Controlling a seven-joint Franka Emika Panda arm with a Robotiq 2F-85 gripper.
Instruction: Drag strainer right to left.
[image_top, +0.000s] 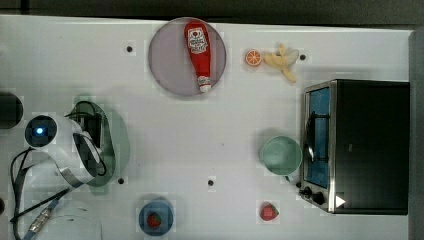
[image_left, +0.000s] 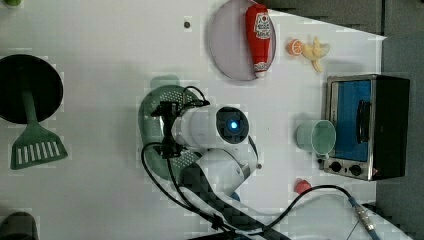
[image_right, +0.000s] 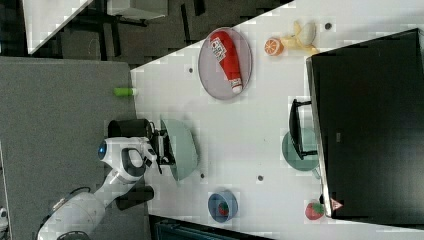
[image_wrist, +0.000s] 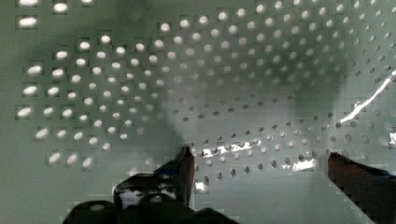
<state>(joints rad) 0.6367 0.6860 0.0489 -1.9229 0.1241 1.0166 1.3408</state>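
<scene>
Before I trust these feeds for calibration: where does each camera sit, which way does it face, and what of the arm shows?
Top view: overhead, straight down; arm over strainer.
Left view: high, steeply down; arm covers strainer.
Right view: high, table turned sideways; arm beside strainer.
Wrist view: close above the strainer's holes; open pincer.
Top, left and right views share the ketchup bottle and toaster oven.

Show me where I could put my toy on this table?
The widest bare patch lies mid-table, between the strainer, plate and cup. The oven side is crowded, with the orange, banana and strawberry.
</scene>
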